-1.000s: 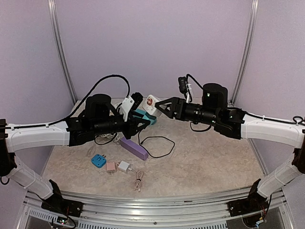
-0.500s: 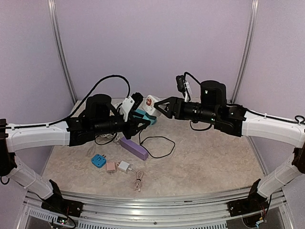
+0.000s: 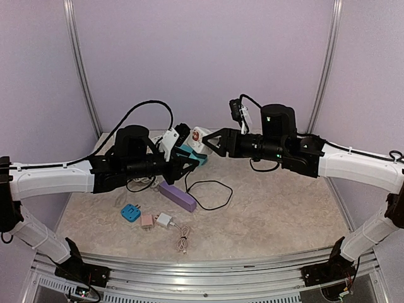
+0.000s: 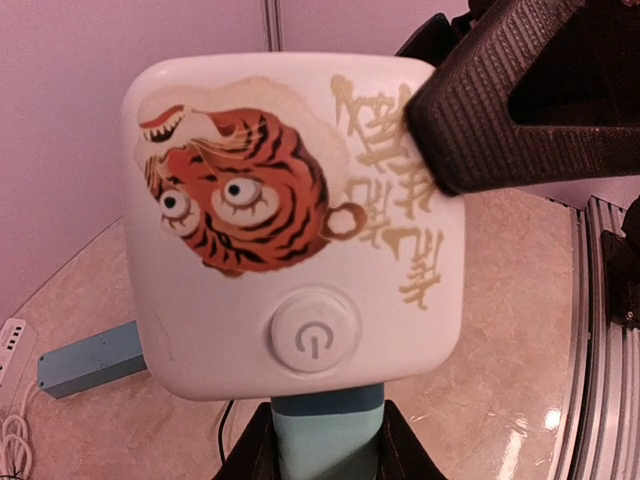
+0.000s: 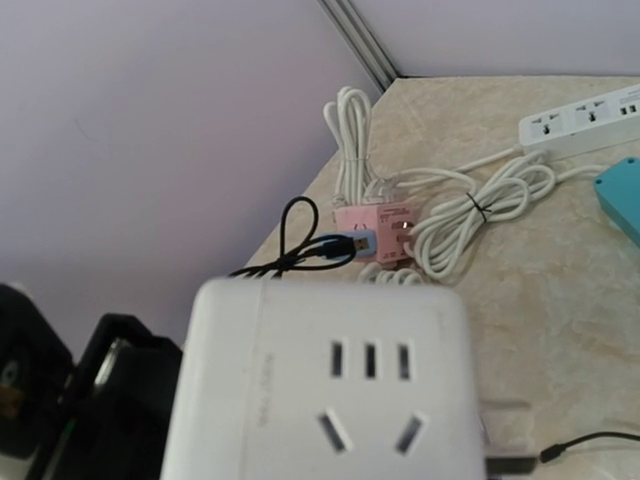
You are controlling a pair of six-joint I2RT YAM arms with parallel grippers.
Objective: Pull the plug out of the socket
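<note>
A white cube socket (image 4: 300, 220) with a tiger picture and a power button is held up in the air. A teal plug (image 4: 326, 420) is stuck into its underside. My left gripper (image 4: 325, 458) is shut on that plug, with a black finger on either side. In the top view the socket (image 3: 198, 134) sits at the end of the plug (image 3: 191, 154), past my left gripper (image 3: 183, 163). My right gripper (image 3: 205, 142) is closed on the socket, and one ridged finger (image 4: 520, 90) crosses its upper right corner. The socket's holed face (image 5: 340, 400) fills the lower middle of the right wrist view.
On the table below lie a purple block (image 3: 177, 196), a blue adapter (image 3: 130, 212), a pink one (image 3: 147, 220), a white one (image 3: 164, 219) and a looped black cable (image 3: 211, 192). Against the far wall are a white power strip (image 5: 580, 118) and coiled white cable (image 5: 470, 215).
My right arm has turned slightly, keeping its jaws on the socket. The left arm, plug and socket have barely moved.
</note>
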